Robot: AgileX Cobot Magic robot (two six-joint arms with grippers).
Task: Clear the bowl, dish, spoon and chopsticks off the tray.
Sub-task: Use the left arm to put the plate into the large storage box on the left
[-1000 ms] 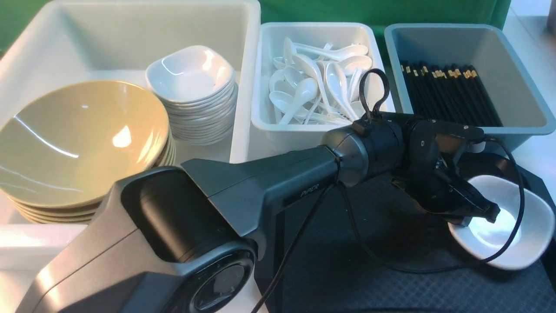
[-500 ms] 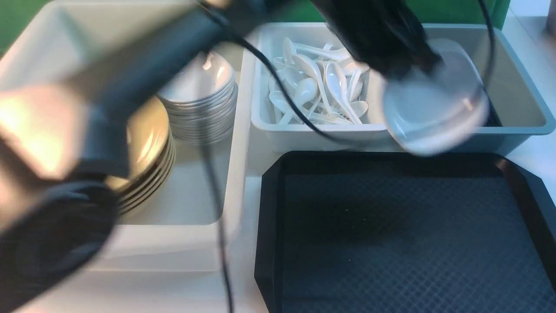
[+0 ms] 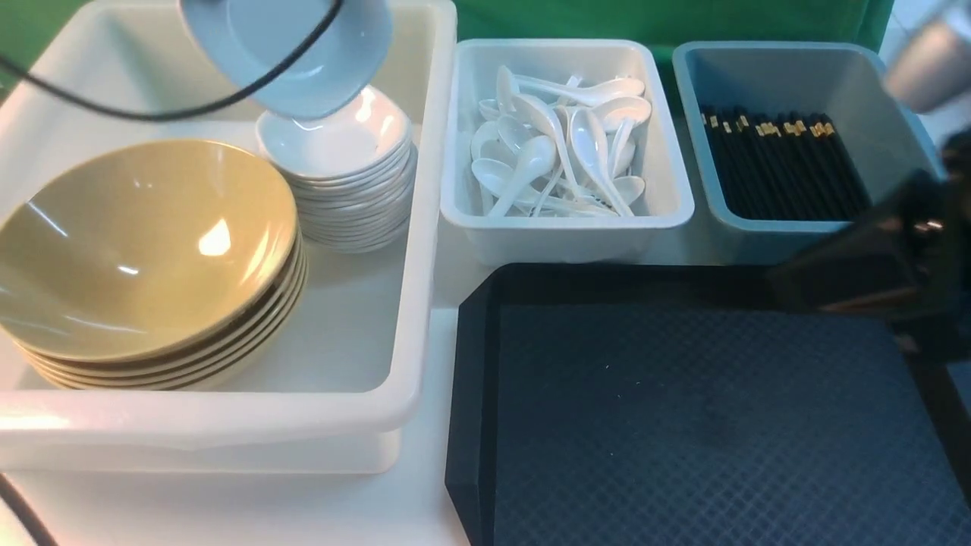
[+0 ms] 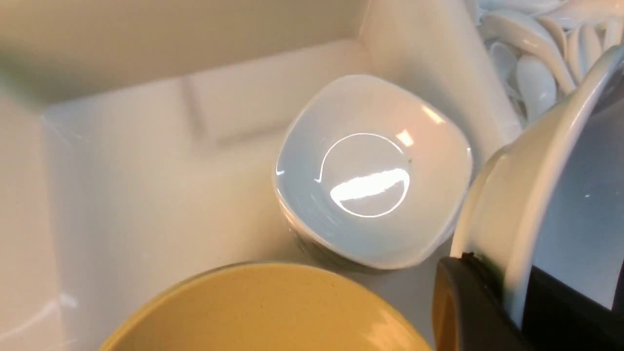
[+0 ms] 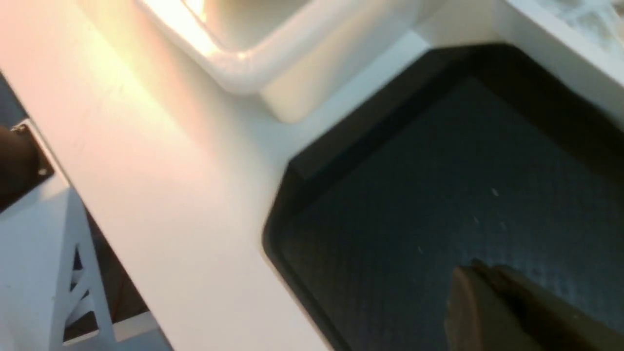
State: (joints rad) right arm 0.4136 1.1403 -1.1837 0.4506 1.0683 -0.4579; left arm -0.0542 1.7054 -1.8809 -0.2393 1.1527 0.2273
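Item: dish [image 3: 284,53], rim pinched by L jaws, over dish stack [image 3: 345,163] in white bin [image 3: 413,288]. Tray [image 3: 470,356] bare. R jaws: can't tell. Step, prob.: stowing. Nxt: lower level, release.

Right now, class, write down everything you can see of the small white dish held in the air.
The dish is glossy white, ceramic-looking, with a rounded-square rim. It hangs tilted above the stack of matching dishes in the large white bin, seemingly not touching them. The left gripper clamps its rim; a black cable crosses in front.
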